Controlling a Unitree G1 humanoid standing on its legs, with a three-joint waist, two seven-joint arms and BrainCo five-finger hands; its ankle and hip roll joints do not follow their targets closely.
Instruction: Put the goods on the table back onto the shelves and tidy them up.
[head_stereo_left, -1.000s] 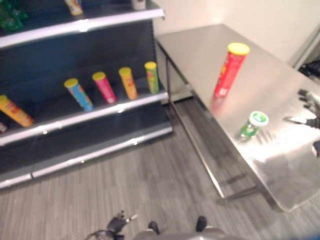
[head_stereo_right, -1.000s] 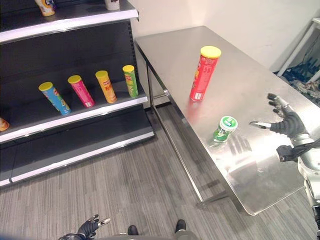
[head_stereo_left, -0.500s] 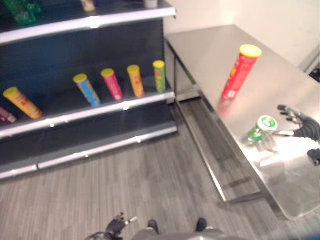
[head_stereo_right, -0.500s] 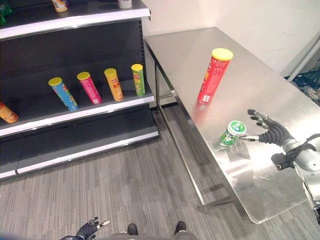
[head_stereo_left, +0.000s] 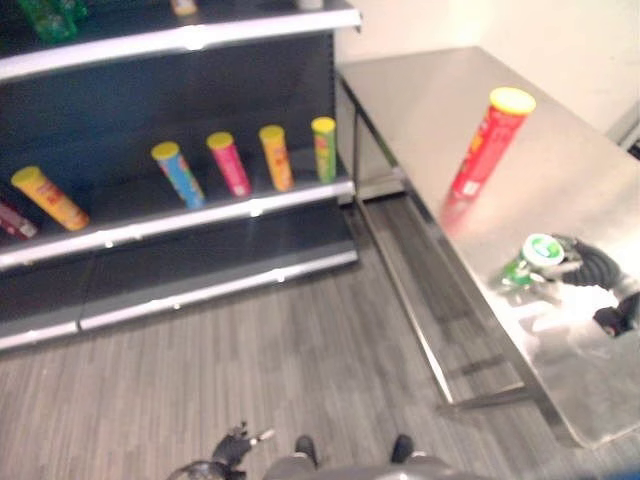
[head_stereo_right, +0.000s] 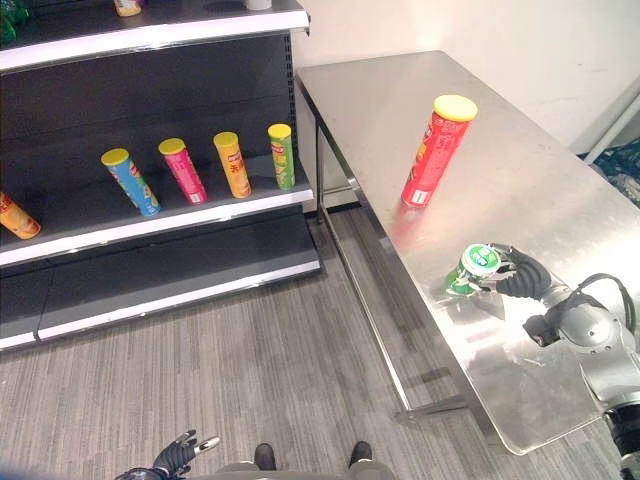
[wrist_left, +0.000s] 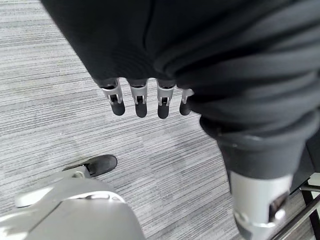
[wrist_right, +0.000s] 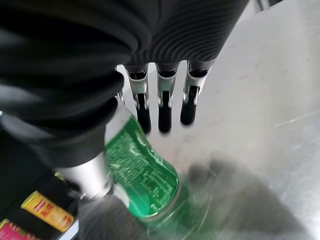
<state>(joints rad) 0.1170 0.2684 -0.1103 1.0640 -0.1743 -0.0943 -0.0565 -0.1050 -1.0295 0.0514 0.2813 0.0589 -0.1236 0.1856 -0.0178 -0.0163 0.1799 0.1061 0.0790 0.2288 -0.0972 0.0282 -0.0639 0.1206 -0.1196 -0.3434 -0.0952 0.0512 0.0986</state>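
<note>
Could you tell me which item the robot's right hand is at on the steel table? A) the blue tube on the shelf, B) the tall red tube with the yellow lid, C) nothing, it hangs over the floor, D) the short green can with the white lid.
D: the right hand reaches the short green can, fingers straight beside it in the wrist view.

Right hand (head_stereo_left: 583, 262) against a green can (head_stereo_left: 533, 258) on the steel table (head_stereo_left: 440, 110), red yellow-lidded tube (head_stereo_left: 488, 144) standing beyond it, coloured tubes (head_stereo_left: 228, 163) on shelves (head_stereo_left: 180, 222) well off.
</note>
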